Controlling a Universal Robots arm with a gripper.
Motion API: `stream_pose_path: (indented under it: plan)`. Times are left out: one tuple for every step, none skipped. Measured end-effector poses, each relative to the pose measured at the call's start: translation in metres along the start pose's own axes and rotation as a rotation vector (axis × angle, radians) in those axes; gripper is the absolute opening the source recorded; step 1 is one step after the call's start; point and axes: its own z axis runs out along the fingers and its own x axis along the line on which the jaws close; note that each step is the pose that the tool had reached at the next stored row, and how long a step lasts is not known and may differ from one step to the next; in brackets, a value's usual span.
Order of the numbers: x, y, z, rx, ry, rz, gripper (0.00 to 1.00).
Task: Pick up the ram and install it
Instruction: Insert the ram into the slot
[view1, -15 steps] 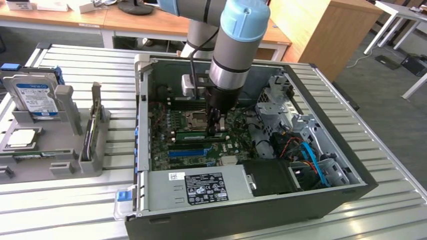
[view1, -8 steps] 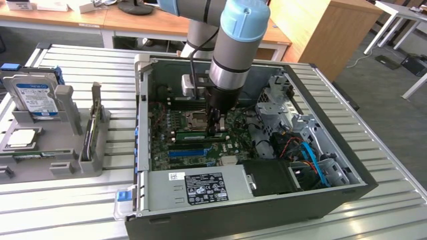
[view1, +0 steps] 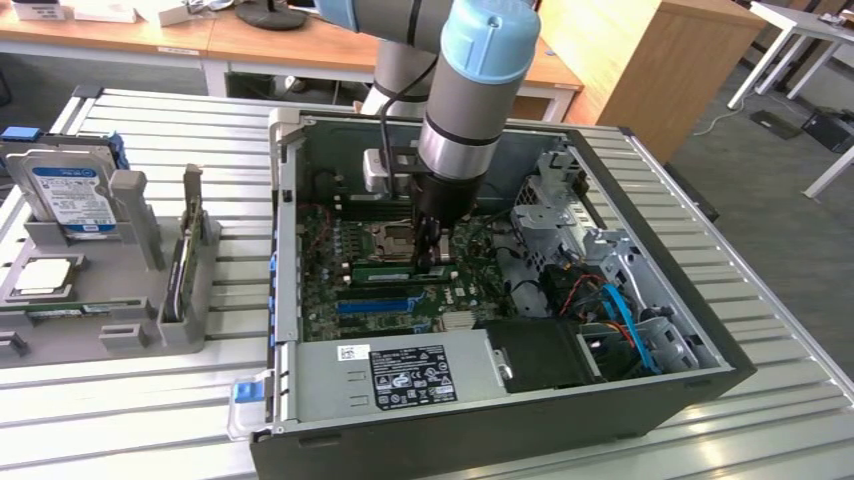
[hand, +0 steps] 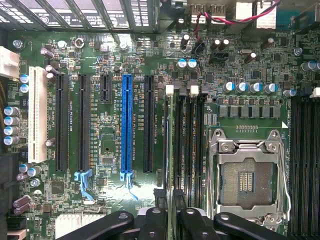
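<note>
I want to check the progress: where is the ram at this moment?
In the wrist view the ram stands edge-on at the memory slots, between the blue expansion slot and the CPU socket, right under the gripper.

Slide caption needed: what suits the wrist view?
Pincer over the ram, edge-on among the memory slots beside the empty CPU socket.
</note>
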Motion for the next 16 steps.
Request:
stream_pose_path:
  plan:
    - [0.0, 0.0, -0.0002, 0.0, 0.0, 0.0, 0.19]
    - [0.0, 0.0, -0.0009, -0.0001, 0.0002, 0.0, 0.19]
    - [0.0, 0.0, -0.0019, 0.0, 0.0005, 0.0, 0.19]
    - [0.0, 0.0, -0.0033, -0.0001, 0.0009, 0.0, 0.19]
    - [0.0, 0.0, -0.0049, -0.0001, 0.0009, 0.0, 0.19]
    - [0.0, 0.0, -0.0069, -0.0002, 0.001, 0.0, 0.19]
    - [0.0, 0.0, -0.0092, -0.0002, 0.0009, 0.0, 0.19]
    - [0.0, 0.0, -0.0113, -0.0003, 0.0009, 0.001, 0.19]
    - [0.0, 0.0, -0.0137, -0.0004, 0.001, 0.001, 0.19]
    - [0.0, 0.0, -0.0161, -0.0004, 0.0011, 0.001, 0.19]
    - [0.0, 0.0, -0.0185, -0.0004, 0.0011, 0.0, 0.19]
    - [0.0, 0.0, -0.0204, -0.0004, 0.001, 0.0, 0.19]
    - [0.0, 0.0, -0.0224, -0.0004, 0.001, 0.0, 0.19]
    - [0.0, 0.0, -0.0241, -0.0004, 0.001, 0.0, 0.19]
    - [-0.001, 0.0, -0.0258, -0.0004, 0.001, 0.0, 0.19]
    - [-0.001, 0.0, -0.0273, -0.0004, 0.001, 0.0, 0.19]
